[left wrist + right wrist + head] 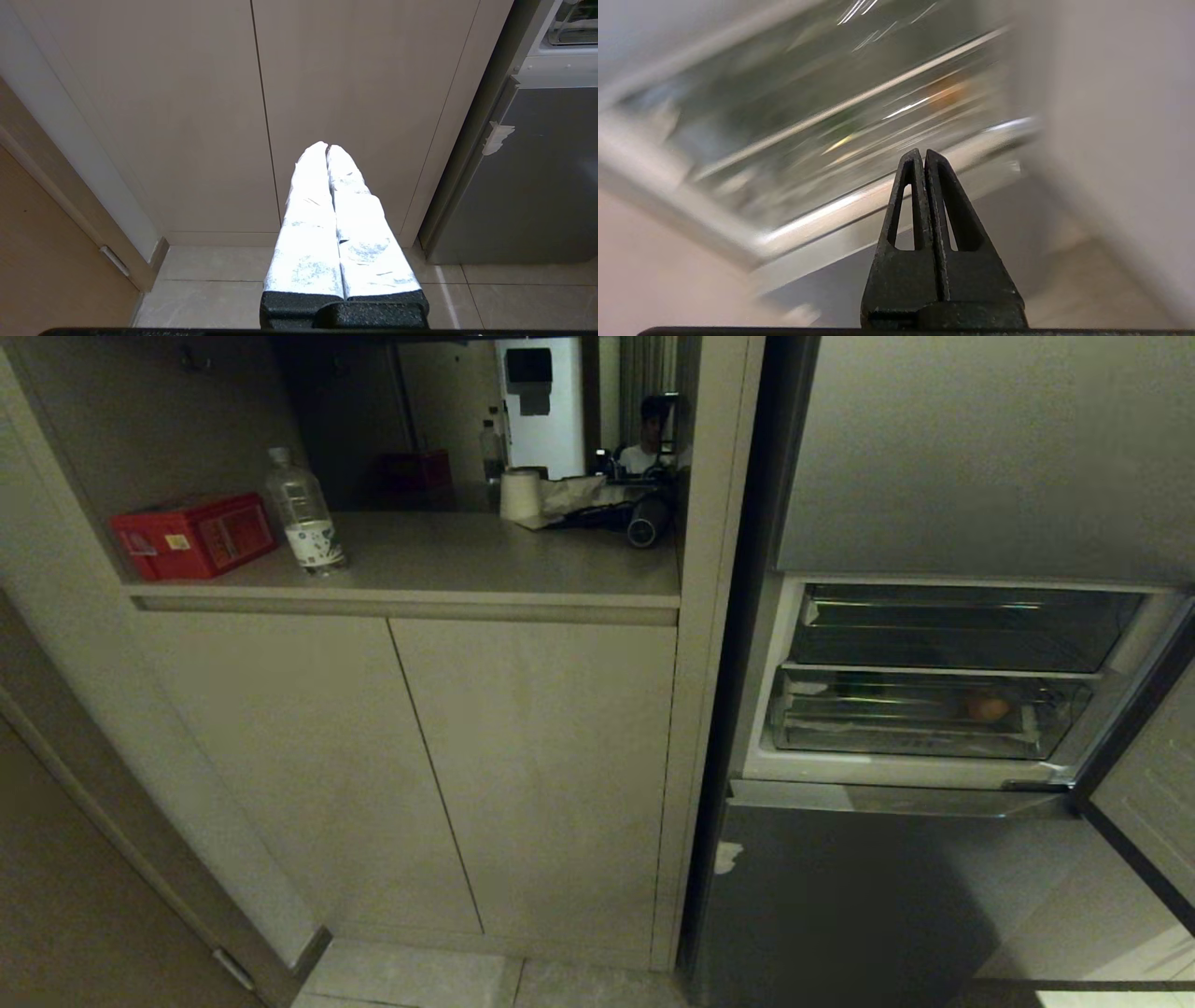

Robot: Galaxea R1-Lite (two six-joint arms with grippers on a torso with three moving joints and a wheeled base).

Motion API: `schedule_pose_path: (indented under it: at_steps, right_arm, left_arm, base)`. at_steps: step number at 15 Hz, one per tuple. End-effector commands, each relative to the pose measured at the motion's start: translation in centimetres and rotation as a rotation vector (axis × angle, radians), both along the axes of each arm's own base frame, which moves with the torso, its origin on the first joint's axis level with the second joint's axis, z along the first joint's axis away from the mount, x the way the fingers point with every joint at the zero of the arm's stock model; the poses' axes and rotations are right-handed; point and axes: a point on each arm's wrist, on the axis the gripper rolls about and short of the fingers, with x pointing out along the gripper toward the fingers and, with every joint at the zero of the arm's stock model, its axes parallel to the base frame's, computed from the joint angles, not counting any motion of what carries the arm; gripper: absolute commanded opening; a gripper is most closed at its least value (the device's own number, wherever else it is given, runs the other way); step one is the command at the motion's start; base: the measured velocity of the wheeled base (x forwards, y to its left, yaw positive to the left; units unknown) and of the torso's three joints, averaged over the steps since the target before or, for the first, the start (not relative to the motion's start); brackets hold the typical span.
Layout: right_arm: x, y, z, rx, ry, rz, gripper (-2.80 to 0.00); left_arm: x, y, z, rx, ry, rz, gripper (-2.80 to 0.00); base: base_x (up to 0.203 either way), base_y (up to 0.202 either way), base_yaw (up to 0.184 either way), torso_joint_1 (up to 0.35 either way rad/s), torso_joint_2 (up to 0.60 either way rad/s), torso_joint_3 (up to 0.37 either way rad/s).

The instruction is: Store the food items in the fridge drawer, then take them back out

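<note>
The fridge drawer [920, 739] sits pushed in on the lowest level of the open fridge compartment, at the right of the head view. A round orange-brown food item [987, 707] lies inside it toward the right. A dark greenish lump [855, 688] shows dimly toward its left. Neither arm appears in the head view. My right gripper [920, 151] is shut and empty, pointing at the drawer from below its front rim [840, 205]; the orange item [945, 91] is a blur beyond it. My left gripper [326, 145] is shut and empty, parked low before the cabinet doors.
A shallower clear tray [952, 630] sits above the drawer. The fridge door [1153, 784] stands open at the right, above a grey lower door [887, 896]. The cabinet counter [448, 560] holds a red box [196, 534], a water bottle [303, 513] and a paper roll [521, 495]. A person [649, 434] is behind.
</note>
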Motion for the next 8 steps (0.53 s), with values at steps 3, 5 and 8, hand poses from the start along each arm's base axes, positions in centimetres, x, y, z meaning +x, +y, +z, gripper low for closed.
schedule_pose_path:
  at_steps: [3, 5, 8]
  right_arm:
    - [-12.7, 3.6, 2.0, -0.189, -0.130, -0.435, -2.80]
    - [-14.8, 4.6, 1.1, -0.209, -0.113, -0.621, -2.80]
    - [-16.4, 6.2, 0.0, -0.237, -0.090, -0.829, -2.80]
  left_arm:
    - [0.0, 0.0, 0.0, 0.000, 0.000, 0.000, -2.80]
    - [0.0, 0.0, 0.0, 0.000, 0.000, 0.001, -2.80]
    - [0.0, 0.0, 0.0, 0.000, 0.000, -0.001, -2.80]
  base:
    - [0.000, 0.000, 0.000, 0.000, 0.00, 0.000]
    - [0.000, 0.000, 0.000, 0.000, 0.00, 0.000]
    - [0.000, 0.000, 0.000, 0.000, 0.00, 0.000]
